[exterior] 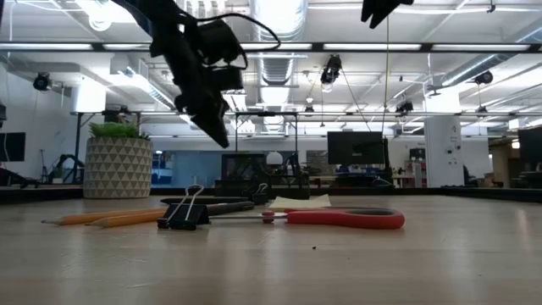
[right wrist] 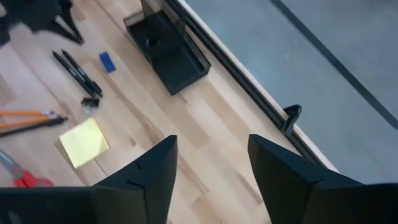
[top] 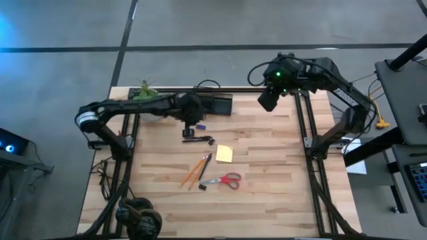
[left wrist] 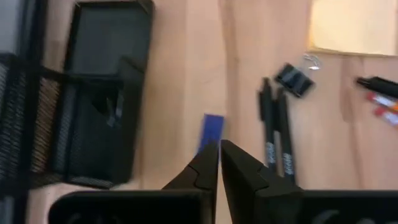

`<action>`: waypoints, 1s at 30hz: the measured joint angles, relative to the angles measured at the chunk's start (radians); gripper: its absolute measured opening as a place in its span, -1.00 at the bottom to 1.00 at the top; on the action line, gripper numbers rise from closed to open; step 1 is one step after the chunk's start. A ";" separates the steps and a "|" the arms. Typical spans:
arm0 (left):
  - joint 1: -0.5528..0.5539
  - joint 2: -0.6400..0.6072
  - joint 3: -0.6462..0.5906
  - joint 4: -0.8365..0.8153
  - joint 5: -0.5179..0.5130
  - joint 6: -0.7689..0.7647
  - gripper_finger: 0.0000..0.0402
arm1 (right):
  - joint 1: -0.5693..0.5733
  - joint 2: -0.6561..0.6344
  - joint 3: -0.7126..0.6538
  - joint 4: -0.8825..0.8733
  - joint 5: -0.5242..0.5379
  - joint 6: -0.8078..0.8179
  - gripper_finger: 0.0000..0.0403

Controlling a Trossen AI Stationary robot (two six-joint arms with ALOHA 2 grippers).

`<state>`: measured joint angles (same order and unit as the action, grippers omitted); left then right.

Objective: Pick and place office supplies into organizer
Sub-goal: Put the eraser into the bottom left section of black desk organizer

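Note:
The black organizer (top: 217, 105) stands at the table's far edge. In front of it lie a small blue-purple piece (top: 200, 125), two black pens (top: 197, 140), a yellow sticky-note pad (top: 224, 154), orange pencils (top: 192, 173), red-handled scissors (top: 225, 179) and a black clip (top: 202, 187). My left gripper (left wrist: 219, 158) is shut and hangs above the table just left of the organizer (left wrist: 99, 99), pointing down toward the blue-purple piece (left wrist: 212, 129). It holds nothing. My right gripper (right wrist: 211, 155) is open and high over the table's far right, right of the organizer (right wrist: 168, 50).
A potted green plant (top: 143, 90) stands at the far left corner, behind my left arm. Black frame rails (top: 303, 127) run along the table's left, right and far sides. Bare wood lies right of the sticky pad and toward the near edge.

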<state>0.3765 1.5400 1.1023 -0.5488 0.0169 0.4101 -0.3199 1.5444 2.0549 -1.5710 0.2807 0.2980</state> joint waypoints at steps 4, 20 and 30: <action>-0.002 0.017 0.040 0.006 -0.044 0.018 -0.75 | -0.001 -0.042 -0.086 -0.001 0.003 0.010 0.12; -0.005 0.167 0.066 -0.058 -0.015 0.048 -0.21 | -0.001 -0.162 -0.339 0.096 -0.028 0.001 0.28; -0.005 0.246 0.066 -0.018 -0.010 0.069 -0.21 | -0.001 -0.195 -0.406 0.152 -0.027 -0.003 0.25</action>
<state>0.3710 1.7857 1.1679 -0.5667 0.0067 0.4789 -0.3210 1.3496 1.6487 -1.4187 0.2536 0.2945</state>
